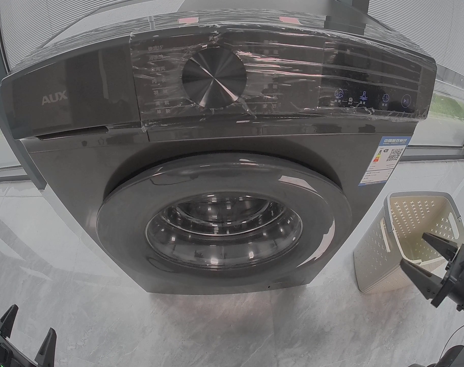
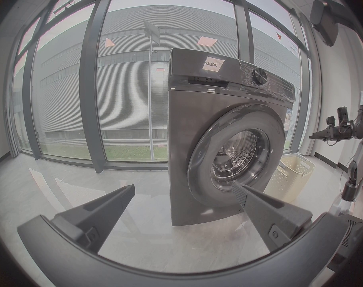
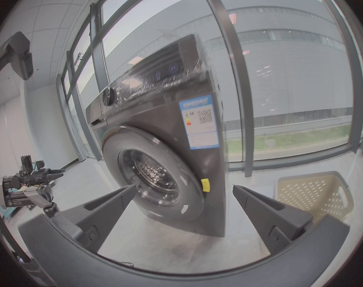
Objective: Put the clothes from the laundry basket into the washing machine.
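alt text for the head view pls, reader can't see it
A grey front-loading washing machine, round glass door shut, stands on a pale marble floor. A cream perforated laundry basket sits beside it on the robot's right, with the open right gripper in front of the basket; the open left gripper is at the lower left corner.

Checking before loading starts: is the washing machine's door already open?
No, the round door sits closed, flat against the front of the washing machine.
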